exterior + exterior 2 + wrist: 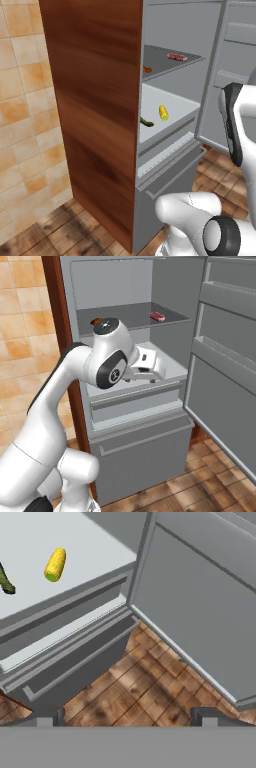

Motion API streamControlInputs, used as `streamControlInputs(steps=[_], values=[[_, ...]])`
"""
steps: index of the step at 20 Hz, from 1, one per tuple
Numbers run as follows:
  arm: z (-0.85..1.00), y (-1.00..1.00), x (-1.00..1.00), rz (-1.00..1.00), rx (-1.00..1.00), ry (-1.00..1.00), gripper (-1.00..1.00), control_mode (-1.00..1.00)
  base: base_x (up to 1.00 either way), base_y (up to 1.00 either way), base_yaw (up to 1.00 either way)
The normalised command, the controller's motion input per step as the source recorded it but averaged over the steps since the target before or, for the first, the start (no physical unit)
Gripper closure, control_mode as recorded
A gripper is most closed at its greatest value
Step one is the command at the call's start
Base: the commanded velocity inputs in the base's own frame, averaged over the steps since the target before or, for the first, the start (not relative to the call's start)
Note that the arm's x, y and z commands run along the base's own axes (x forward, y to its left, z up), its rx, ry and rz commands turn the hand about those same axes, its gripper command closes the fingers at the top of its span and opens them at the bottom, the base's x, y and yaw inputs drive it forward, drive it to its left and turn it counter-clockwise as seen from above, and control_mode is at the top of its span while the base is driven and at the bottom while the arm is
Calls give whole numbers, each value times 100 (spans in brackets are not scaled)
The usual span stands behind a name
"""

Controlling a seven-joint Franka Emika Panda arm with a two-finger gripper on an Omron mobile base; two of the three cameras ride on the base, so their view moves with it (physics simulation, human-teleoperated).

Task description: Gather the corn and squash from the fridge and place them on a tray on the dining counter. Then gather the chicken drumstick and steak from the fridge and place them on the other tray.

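Hand (pixel 128 714) spread wide, grasping nothing, corn (pixel 55 564) in full sight, squash (pixel 6 581) cut off at frame edge

We find the fridge (pixel 170 150) open, door (pixel 235 70) swung right, steak (pixel 177 57) near the upper shelf's back right corner, a reddish item (pixel 146 69) at that shelf's left edge, corn (pixel 163 112) mid lower shelf, squash (pixel 146 121) at its left edge, wood panel (pixel 95 110) alongside.
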Motion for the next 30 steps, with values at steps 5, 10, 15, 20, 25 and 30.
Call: streamControlInputs(steps=[5,10,15,20,25,30], values=[[-31,99,-26,7,12,-5,-100,-100,0,0,0],[-38,84,-51,10,2,-3,-100,-100,0,0,0],[-17,25,-20,5,0,0,-100,-100,0,0,0],[0,0,-12,0,0,-4,-100,-100,0,0,0],[0,0,-8,0,0,-3,-100,100,-6,-12,14],[0,0,0,0,0,0,-100,100,0,-39,28]])
